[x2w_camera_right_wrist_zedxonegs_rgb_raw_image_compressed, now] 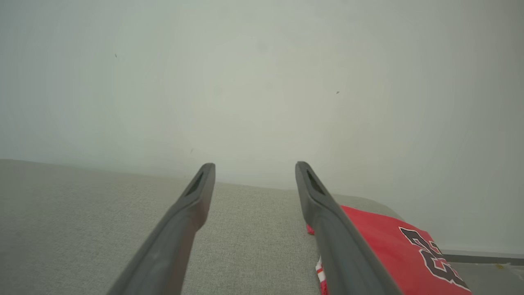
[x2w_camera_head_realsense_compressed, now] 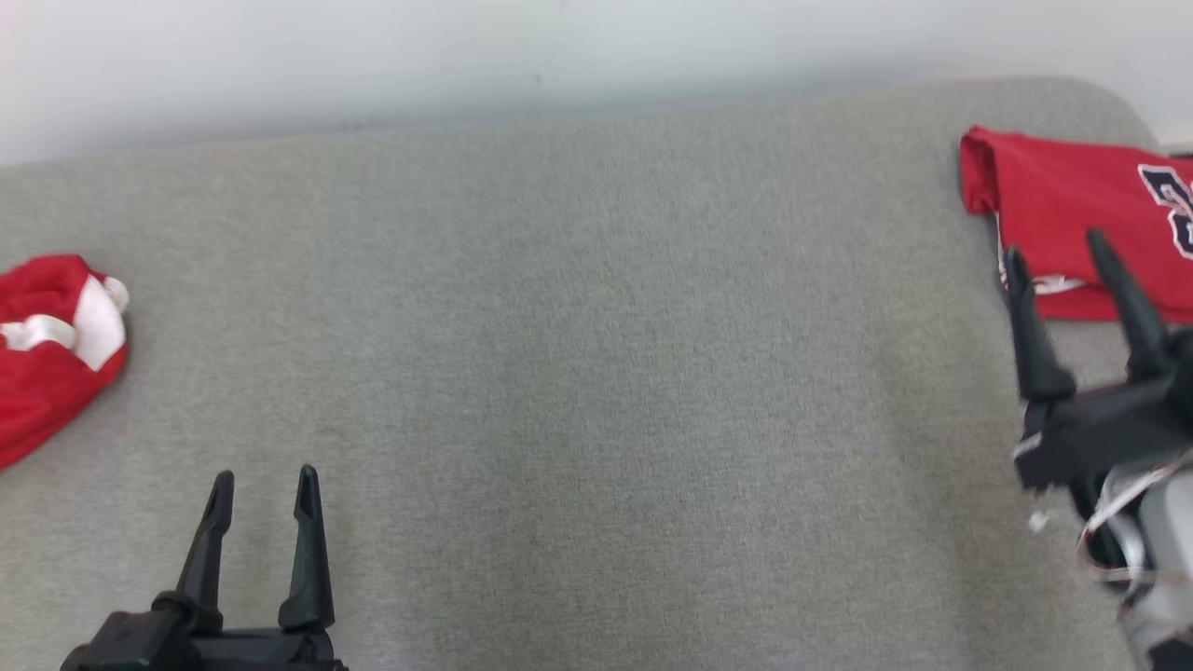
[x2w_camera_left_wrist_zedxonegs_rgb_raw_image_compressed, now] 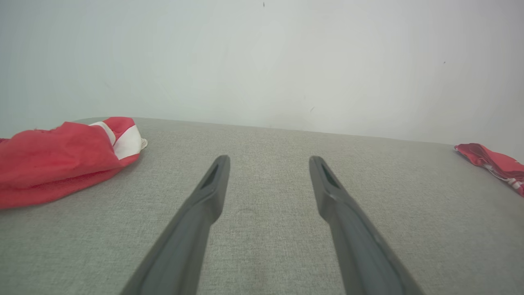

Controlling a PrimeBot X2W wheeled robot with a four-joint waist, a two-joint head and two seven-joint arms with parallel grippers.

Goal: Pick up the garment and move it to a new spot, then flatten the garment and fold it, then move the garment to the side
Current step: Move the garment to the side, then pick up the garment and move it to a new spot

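Jersey lying folded at two o'clock (number showing); right gripper hovering near, gaping empty; left gripper at seven o'clock, gaping empty; crumpled cloth lying at nine.

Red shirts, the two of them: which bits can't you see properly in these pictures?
- Folded jersey: the head view's right edge cuts its number; the right gripper covers part of its near hem.
- Same jersey, right wrist view: a finger hides its left side.
- Crumpled garment: the left edge cuts it off in head and left wrist views; its kind is unclear.
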